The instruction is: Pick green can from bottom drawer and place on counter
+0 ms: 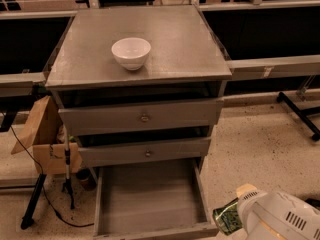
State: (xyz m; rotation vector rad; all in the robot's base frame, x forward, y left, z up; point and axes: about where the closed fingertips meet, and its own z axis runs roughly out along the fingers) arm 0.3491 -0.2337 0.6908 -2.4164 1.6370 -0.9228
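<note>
The green can [226,219] hangs at the bottom right, just outside the front right corner of the open bottom drawer [150,199]. It sits at the tip of my white arm [280,216]. My gripper [236,218] is shut on the can, and the arm's casing hides most of the fingers. The drawer tray shows nothing inside it. The counter [175,44] is the grey cabinet top above, with a white bowl [131,52] left of its centre.
Two knobbed drawers [144,118] are closed above the bottom drawer. A cardboard box [47,141] and a tripod stand with cables [66,174] are at the cabinet's left. Speckled floor lies to the right, with a black frame leg [300,114].
</note>
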